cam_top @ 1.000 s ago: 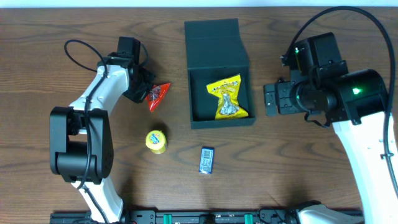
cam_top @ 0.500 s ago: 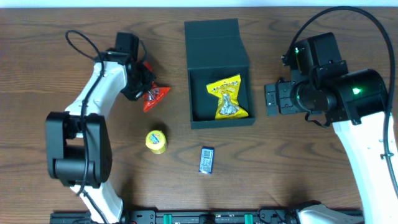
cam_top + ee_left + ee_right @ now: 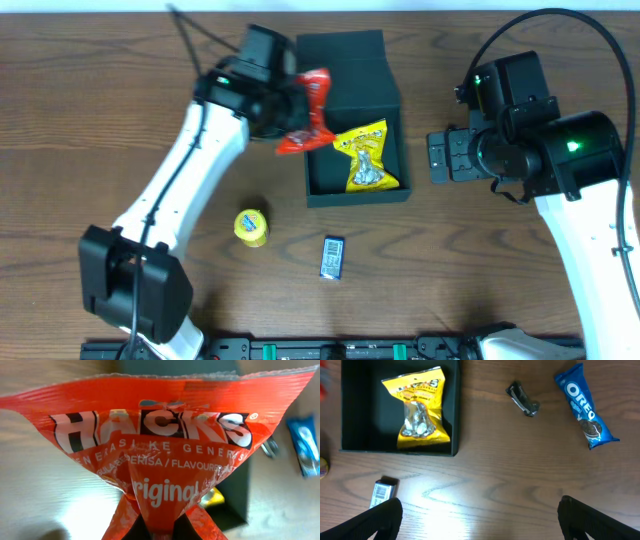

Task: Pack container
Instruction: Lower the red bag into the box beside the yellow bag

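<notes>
The container is a dark teal square box with its flap lid open at the back. A yellow snack packet lies inside it. My left gripper is shut on a red Hacks packet and holds it in the air over the box's left rim. In the left wrist view the red packet fills the frame above the fingers. My right gripper is open and empty, right of the box. The right wrist view shows the box, the yellow packet and the spread fingers.
A yellow round snack and a small blue packet lie in front of the box. The right wrist view shows a blue Oreo packet, a small dark clip-like object and a barcoded packet on the wooden table.
My left arm has lifted the red packet off the table and carried it right, from beside the box to over its left rim. The right arm has not moved.
</notes>
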`<state>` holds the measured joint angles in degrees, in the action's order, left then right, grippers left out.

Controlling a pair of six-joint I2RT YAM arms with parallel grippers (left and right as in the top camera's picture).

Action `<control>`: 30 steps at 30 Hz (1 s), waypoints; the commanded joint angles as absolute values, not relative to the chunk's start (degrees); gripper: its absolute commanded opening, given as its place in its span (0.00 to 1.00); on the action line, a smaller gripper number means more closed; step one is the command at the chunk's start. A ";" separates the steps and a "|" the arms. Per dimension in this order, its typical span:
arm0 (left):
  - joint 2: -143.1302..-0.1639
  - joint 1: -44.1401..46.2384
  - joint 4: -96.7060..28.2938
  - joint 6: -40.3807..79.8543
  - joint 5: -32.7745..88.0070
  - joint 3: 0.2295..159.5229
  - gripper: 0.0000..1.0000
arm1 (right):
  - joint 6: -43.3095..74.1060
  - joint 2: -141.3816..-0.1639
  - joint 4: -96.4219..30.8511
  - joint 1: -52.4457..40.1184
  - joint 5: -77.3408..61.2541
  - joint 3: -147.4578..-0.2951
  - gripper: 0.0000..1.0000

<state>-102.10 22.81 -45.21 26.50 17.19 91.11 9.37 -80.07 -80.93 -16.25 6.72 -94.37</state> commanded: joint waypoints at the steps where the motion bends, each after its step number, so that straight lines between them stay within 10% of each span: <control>1: -102.28 26.28 -43.13 21.17 17.32 92.01 0.06 | 8.54 -79.72 -80.90 -15.81 7.75 -94.15 0.99; 30: -122.15 32.53 -42.02 26.72 16.97 91.98 0.06 | 8.54 -79.72 -81.69 -15.81 7.73 -93.95 0.99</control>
